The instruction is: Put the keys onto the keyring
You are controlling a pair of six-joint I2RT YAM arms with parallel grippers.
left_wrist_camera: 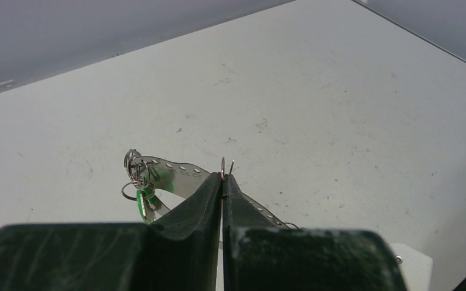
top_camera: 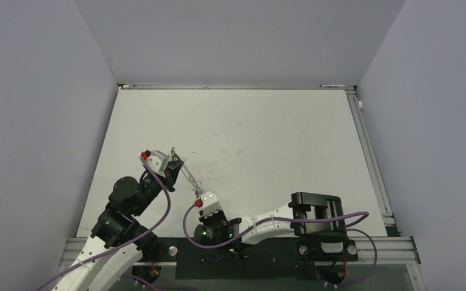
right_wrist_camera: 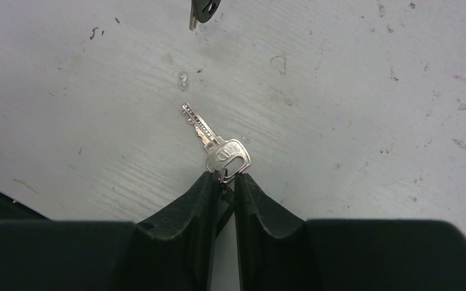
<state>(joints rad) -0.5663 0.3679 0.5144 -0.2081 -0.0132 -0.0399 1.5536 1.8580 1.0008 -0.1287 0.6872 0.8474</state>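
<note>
Plainly, one key (right_wrist_camera: 215,142) shows in the right wrist view: the right gripper (right_wrist_camera: 226,182) is closing on its rounded head, just above the white table (right_wrist_camera: 340,91). Its long axis runs diagonally, with the toothed blade pointing away from the fingers, up and to the left. The left gripper (left_wrist_camera: 223,182) has its two fingers pressed together on one thin wire keyring (left_wrist_camera: 222,163), which pokes up between the tips. Behind them hang two flat silvery strips (left_wrist_camera: 176,174) dotted with holes, possibly further keys, one on each side, and one green tag (left_wrist_camera: 147,205).
</note>
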